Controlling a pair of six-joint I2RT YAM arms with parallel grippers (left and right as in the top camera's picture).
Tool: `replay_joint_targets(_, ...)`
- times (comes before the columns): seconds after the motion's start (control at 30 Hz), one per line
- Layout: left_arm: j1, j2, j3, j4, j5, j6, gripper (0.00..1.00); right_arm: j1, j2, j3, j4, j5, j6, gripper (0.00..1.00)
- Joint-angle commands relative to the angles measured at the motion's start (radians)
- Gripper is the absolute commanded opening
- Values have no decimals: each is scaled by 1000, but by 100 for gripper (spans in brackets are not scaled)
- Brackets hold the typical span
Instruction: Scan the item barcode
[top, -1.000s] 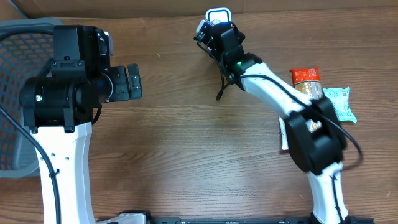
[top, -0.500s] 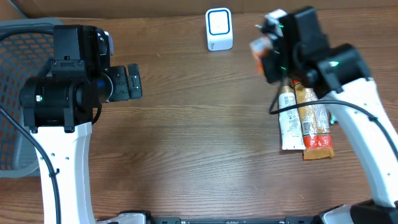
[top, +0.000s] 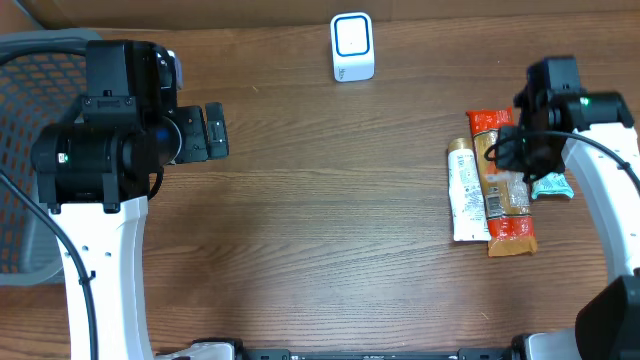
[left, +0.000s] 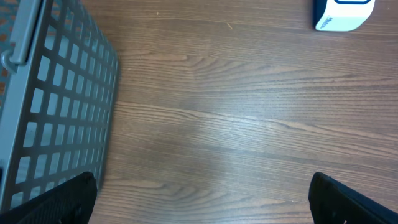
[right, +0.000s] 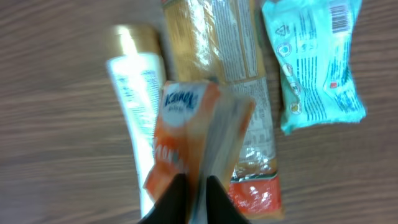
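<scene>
The right hand (right: 196, 200) was clamped on the orange tissue pack (right: 186, 134) (blurred) above the right-side pile (top: 468, 205). The scanner (top: 352, 46) stood far-left of it. The left hand (top: 215, 132) gaped, empty.

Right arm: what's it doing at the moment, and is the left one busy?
The right gripper pinches an orange pack by its edge, above the tube, snack bar and teal pack lying on the right of the table. The scanner stands at the far edge, well away from that arm. The left gripper hangs open over bare wood beside the basket, holding nothing.
</scene>
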Motion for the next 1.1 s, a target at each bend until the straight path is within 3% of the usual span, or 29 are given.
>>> replay_joint_targets(0.0, 8, -1, 1, 4, -5, -3, 100, -39, -1, -77, 51, -32, 21, 39)
replay_joint_targets(0.07, 8, -1, 1, 4, -5, -3, 100, -55, -1, -80, 60, -38, 21, 48)
replay_joint_targets(0.23, 8, -1, 1, 4, -5, -3, 100, -62, -24, 6, 32, -144, 20, 53)
replay_joint_targets(0.47, 8, -1, 1, 4, -5, -3, 100, 56, -153, 284, -127, -290, -13, 66)
replay_joint_targets(0.5, 8, -1, 1, 4, -5, -3, 100, 85, -172, 311, -145, -290, -12, 75)
replay_joint_targets(0.53, 8, -1, 1, 4, -5, -3, 100, 122, -194, 337, -162, -290, -2, 100)
replay_joint_targets(0.73, 8, -1, 1, 4, -5, -3, 100, 280, -313, 372, -180, -284, -3, 100)
replay_joint_targets(1.07, 8, -1, 1, 4, -5, -3, 100, 288, -445, 373, -292, -209, -6, 100)
